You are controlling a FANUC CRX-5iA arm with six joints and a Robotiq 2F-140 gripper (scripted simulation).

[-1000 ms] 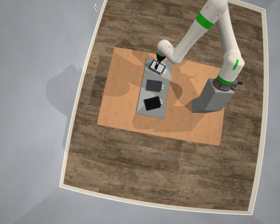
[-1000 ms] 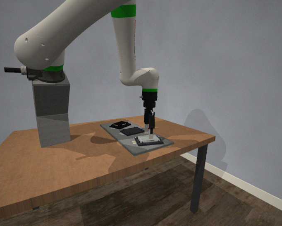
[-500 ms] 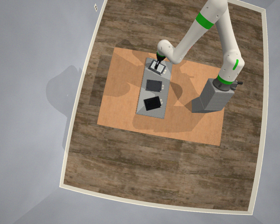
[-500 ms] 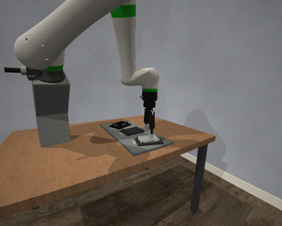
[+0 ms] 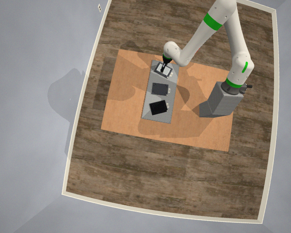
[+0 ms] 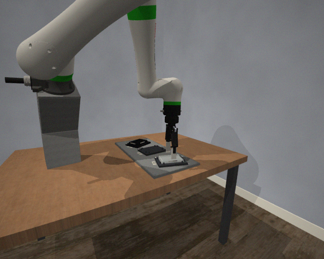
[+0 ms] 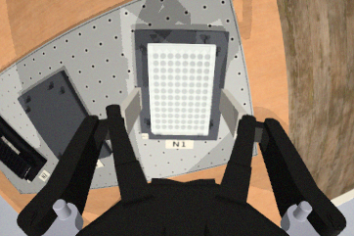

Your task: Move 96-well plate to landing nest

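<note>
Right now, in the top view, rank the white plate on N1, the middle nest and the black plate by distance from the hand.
1. White plate, directly under the hand.
2. Middle nest, mid-deck.
3. Black plate, far end of the deck.

Grey walls (image 6: 254, 69), seemingly wood-plank floor (image 6: 156, 231)

Top view: arm (image 5: 210, 30) reaches over a grey deck (image 5: 146, 105); gripper (image 5: 163, 67) above a white plate (image 5: 165, 72); two dark nests below.

Even, bright light throws soft arm shadows across the table (image 6: 72, 178); top view bows at edges.
</note>
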